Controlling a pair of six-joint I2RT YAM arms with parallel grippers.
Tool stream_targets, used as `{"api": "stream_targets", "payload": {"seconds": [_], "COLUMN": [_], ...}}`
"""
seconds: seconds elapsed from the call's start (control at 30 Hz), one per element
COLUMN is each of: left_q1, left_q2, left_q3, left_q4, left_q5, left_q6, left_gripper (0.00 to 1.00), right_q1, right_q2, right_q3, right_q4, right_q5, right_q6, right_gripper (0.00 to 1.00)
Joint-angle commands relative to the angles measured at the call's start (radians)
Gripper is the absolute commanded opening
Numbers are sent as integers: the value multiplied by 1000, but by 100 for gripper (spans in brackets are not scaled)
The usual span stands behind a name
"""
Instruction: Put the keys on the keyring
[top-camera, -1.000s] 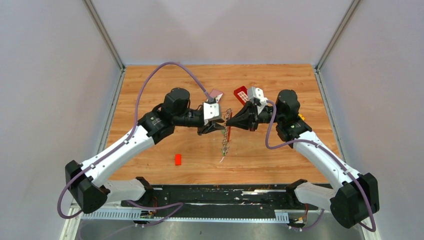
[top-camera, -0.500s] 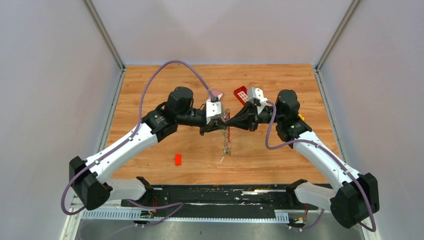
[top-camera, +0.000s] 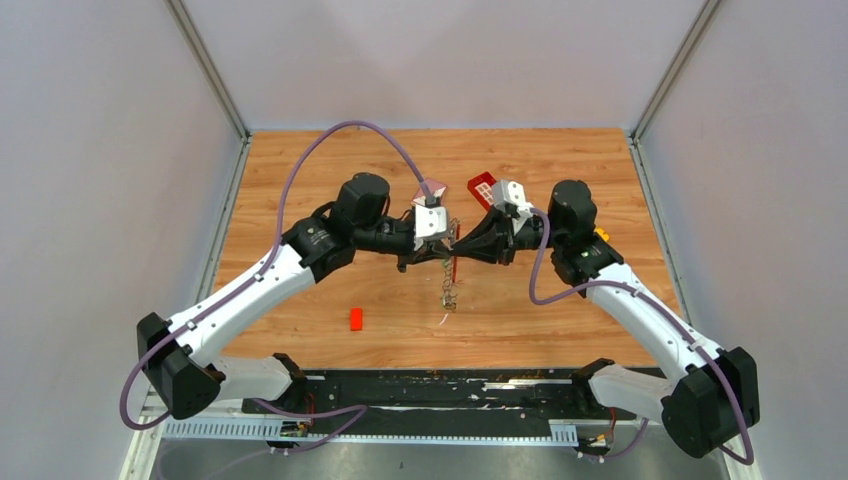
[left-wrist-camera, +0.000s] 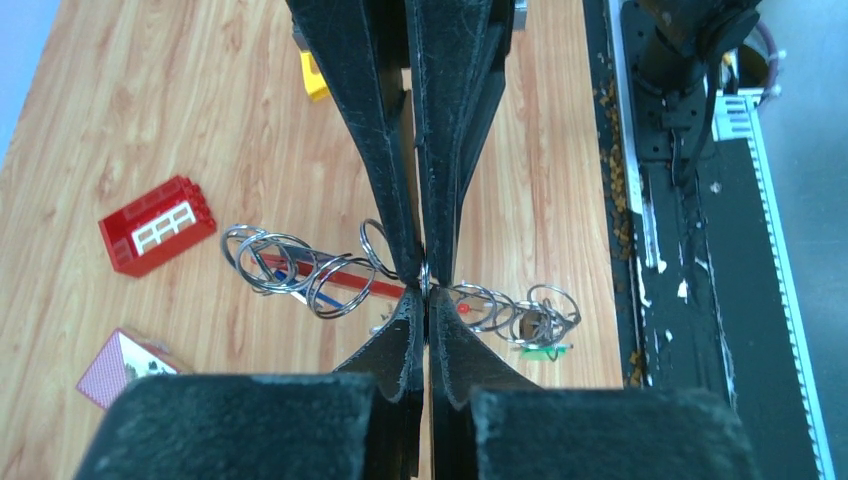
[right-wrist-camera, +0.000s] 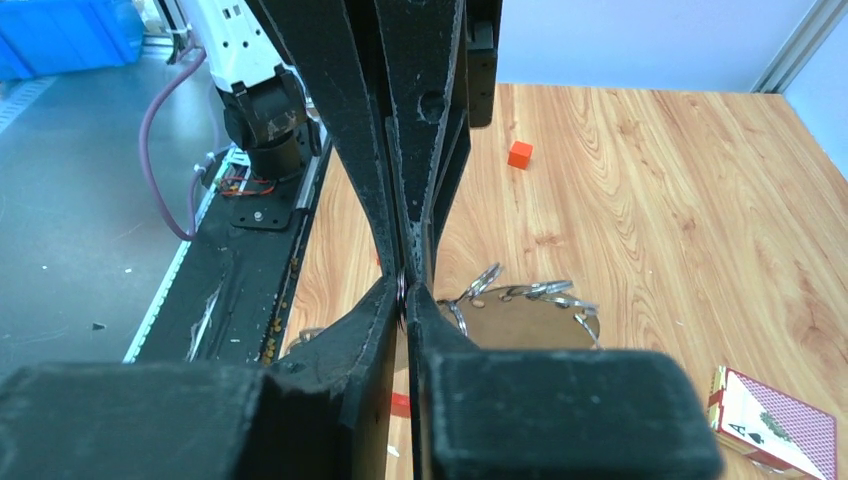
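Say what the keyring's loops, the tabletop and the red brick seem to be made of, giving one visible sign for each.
The keyring looks like polished metal wire, probably steel: thin silver loops with bright glints. The tabletop is matte wood or wood-look laminate: orange-brown grain lines, and the pictures cannot settle which. The red brick looks like slightly glossy moulded plastic: even colour, crisp edges.

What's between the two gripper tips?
A wire ring of the keyring, pinched by both the left gripper and right gripper, tip to tip; left wrist view shows it.

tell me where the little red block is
Top view: the red block lies on the table, left of the keyring, on the near side of the left arm.
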Motion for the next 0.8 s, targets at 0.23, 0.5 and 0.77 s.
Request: {"api": "stream_targets", "payload": {"seconds": [0.23,0.5,0.77], "left_q1": [-82,-124,-137], "left_q2": [65,116,123], "left_q3": [228,313,329], "left_q4": [-369,-447,-431], "left_q5": [-196,-285,-289], "left_q6": [128,108,76], "left_gripper": [0,0,0], "right_q1": [-9,10,41], "right_q2": [-22,-23,6], "right_q3": [30,29,30], "right_q4": [-122,-122,-120], "right_q5": [23,-26,-38], "right_q6": [-146,-146,-149], "right_gripper": [37,44,36]}}
